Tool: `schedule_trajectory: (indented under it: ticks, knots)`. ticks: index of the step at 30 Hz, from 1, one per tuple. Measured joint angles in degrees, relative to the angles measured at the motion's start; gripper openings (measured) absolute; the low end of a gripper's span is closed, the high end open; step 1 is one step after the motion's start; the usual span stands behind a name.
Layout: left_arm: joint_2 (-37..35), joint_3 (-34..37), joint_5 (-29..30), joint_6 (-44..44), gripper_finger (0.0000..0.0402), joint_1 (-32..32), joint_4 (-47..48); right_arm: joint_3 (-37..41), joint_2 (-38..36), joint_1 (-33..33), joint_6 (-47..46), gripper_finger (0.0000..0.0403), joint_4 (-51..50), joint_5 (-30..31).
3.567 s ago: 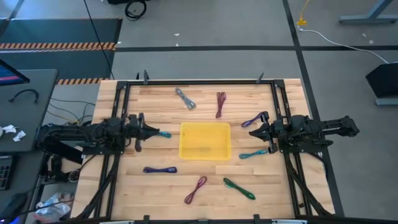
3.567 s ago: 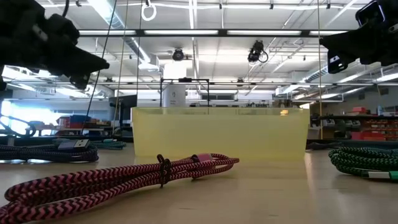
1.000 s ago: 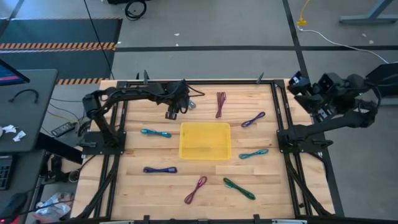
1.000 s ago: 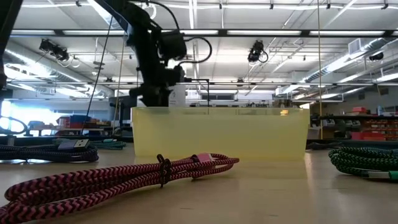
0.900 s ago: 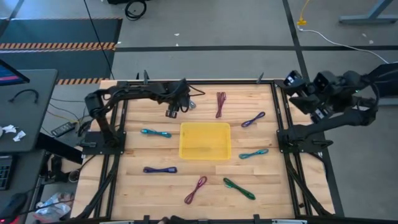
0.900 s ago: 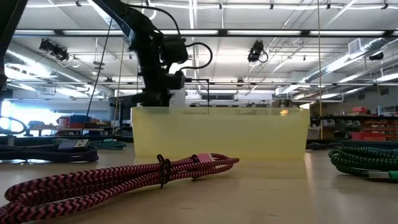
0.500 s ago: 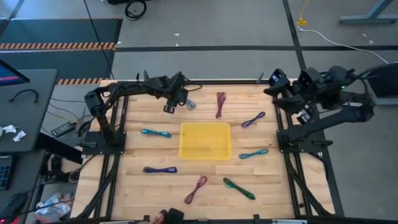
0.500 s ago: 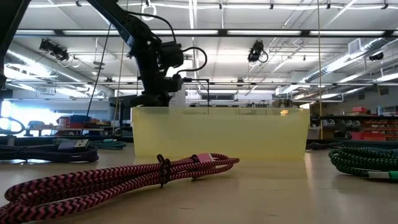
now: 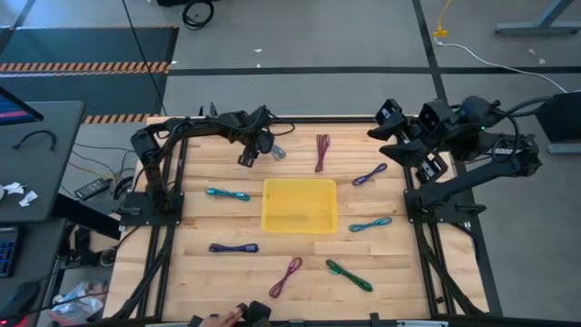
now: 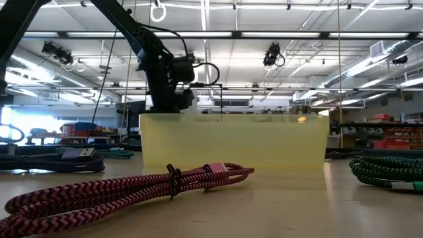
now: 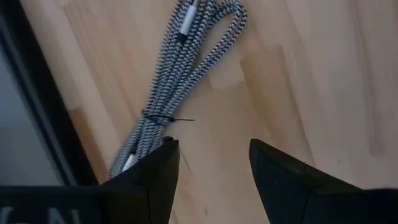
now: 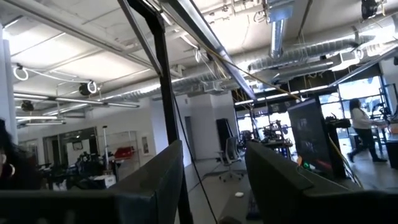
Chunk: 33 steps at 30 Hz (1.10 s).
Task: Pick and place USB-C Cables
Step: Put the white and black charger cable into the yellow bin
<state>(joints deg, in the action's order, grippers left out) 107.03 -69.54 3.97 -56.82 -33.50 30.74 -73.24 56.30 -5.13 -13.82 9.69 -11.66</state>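
1. The wooden table point(image 9: 218, 272) carries a square yellow tray point(image 9: 299, 205) at its middle, well apart from both grippers.
2. The right gripper point(image 9: 386, 127) is raised at the table's far right corner, fingers spread and empty, aimed out into the room.
3. The left gripper point(image 9: 259, 145) hangs low near the far edge, fingers point(image 11: 149, 180) parted, holding nothing.
4. The grey cable point(image 11: 177, 71) lies flat just ahead of those fingertips, ungrasped.
5. A maroon cable point(image 9: 321, 152) lies beyond it; a teal cable point(image 9: 227, 193) lies nearer the tray.
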Motion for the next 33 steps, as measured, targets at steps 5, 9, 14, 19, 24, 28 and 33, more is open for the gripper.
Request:
schedule_trajectory:
  ticks: [5,9,14,19,24,28,33]
  knots:
    - [0.9,0.0,-0.2,-1.3,0.0201,0.0,-4.5,0.0,1.0,0.0,-0.1,0.0179,0.1,0.1]
    - [0.9,0.0,-0.4,-2.1,0.0202,-0.1,-7.2,0.0,1.8,0.0,-0.1,0.0179,1.7,0.1]
    - [2.4,0.0,-1.7,-3.6,0.0202,-0.8,-5.2,0.0,1.8,0.0,0.0,0.0179,1.9,0.2]
    - [3.8,0.0,-1.7,-3.5,0.0202,-0.8,-6.7,0.0,1.9,0.1,0.0,0.0174,2.0,0.2]
    - [3.8,-0.2,-1.8,-3.4,0.0202,-0.7,-10.2,0.0,1.9,0.1,0.0,0.0169,1.8,0.1]
    - [3.8,-1.4,-2.2,-3.8,0.0202,-0.8,-10.3,0.0,1.8,0.1,0.0,0.0169,1.9,0.2]
    - [4.0,-2.0,-4.5,-2.2,0.0202,-1.8,-9.6,0.0,1.8,0.1,0.3,0.0169,2.2,0.2]
